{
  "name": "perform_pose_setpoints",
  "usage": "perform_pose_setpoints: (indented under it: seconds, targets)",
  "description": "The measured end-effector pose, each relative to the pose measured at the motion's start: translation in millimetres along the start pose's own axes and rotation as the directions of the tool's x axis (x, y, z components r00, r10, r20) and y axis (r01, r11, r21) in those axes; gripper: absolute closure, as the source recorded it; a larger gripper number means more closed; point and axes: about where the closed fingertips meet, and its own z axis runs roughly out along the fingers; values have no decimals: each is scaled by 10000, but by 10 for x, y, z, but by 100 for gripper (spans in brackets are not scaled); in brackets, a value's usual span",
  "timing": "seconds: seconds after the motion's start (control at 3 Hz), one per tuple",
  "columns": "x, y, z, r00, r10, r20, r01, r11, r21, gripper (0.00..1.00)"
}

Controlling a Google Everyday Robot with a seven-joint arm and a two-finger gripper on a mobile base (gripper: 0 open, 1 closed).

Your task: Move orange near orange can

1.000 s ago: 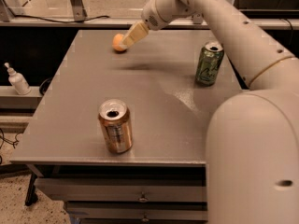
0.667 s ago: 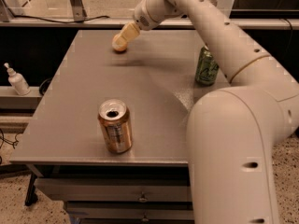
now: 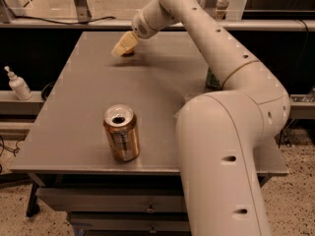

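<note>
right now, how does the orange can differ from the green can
The orange can is copper-coloured and in full view near the front edge of the table, its top showing; the green can is green, farther back on the right, mostly hidden behind the arm. Both sit on that table. The gripper is at the far end, away from both.
</note>
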Motion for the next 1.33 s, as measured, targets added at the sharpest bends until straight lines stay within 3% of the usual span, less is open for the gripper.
perform_pose_setpoints:
  seconds: [0.33,0.67,1.0,1.33]
  targets:
    - [102,-7,84,9996,207,-214,-209,9997,-93,16]
    - [112,-21,98,9993,260,-272,-263,9996,-97,40]
    - [61,-34,-14,9997,212,-147,-213,9998,-26,72]
    - [27,50,-312,9998,80,156,-79,10000,-40,95]
